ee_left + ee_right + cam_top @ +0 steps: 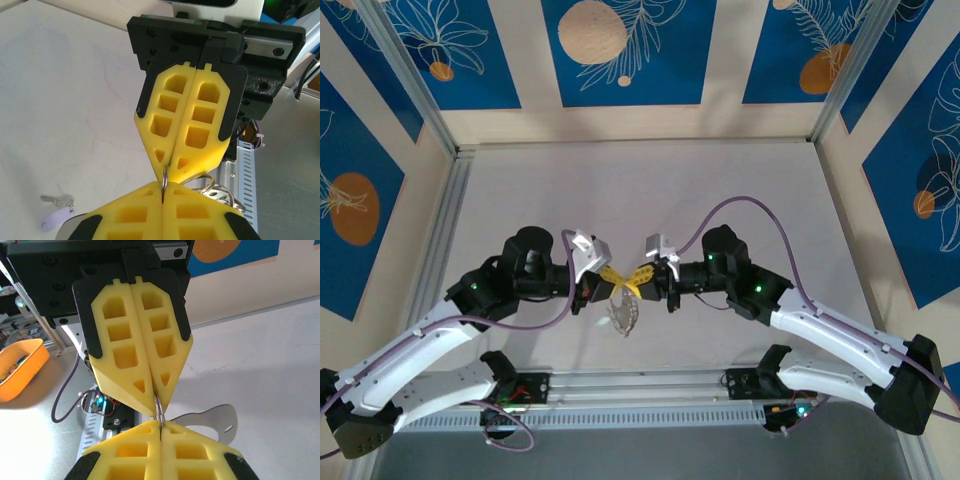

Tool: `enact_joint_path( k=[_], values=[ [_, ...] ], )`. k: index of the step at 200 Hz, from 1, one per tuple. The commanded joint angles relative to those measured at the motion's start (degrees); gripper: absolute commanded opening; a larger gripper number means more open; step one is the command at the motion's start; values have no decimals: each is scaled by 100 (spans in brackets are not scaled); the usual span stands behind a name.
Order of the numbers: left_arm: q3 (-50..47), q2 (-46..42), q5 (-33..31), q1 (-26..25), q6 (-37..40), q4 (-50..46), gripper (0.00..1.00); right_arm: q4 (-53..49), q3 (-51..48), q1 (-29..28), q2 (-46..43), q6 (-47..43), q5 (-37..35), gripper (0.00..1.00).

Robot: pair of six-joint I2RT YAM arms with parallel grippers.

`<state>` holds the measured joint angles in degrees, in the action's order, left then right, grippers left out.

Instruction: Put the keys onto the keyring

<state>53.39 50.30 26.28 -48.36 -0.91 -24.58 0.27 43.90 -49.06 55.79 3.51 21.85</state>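
One white table, two black-and-white arms meeting over its near middle, fingertip to fingertip. One container: an orange bowl at the left of the right wrist view, off the table by the rail, with small mixed-colour bits inside, too blurred to name. Two grippers, four yellow fingers in all. The left gripper is clamped tight, finger against finger, and the right gripper is the same. Both pinch one thin grey loop, the keyring, which is held in the air between the two pairs of tips. In the left wrist view the ring runs from the seam of the left gripper up into the seam of the right gripper. The right wrist view gives the same pinch from the other side, with the keyring edge-on. The top view has the keyring hanging below the tips with a pale bunch of keys on it; the number in it is not countable. The left wrist view adds silvery keys on the ring, low right, and one loose key with a lilac tag lying on the table, well apart. The right wrist view adds one flat silver piece with a small hole, behind the fingers.
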Motion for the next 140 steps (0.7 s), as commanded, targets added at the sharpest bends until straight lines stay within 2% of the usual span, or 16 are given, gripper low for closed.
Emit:
enact_joint_path(
  k=[1, 28, 58, 140],
  values=[
    [347, 53, -272, -60, 214, -589, 6, -622, 465, 17, -58, -399, -410, 0],
    [642, 215, -524, -60, 438, -1142, 22, -999, 705, -259, 84, -687, -1288, 0],
    [841, 266, -768, -63, 636, -1379, 25, -1360, 989, -649, 371, -1019, -2099, 0],
    [1302, 436, -776, -60, 1069, -1957, 25, -1469, 1165, -909, 527, -1268, -2185, 0]
  ],
)
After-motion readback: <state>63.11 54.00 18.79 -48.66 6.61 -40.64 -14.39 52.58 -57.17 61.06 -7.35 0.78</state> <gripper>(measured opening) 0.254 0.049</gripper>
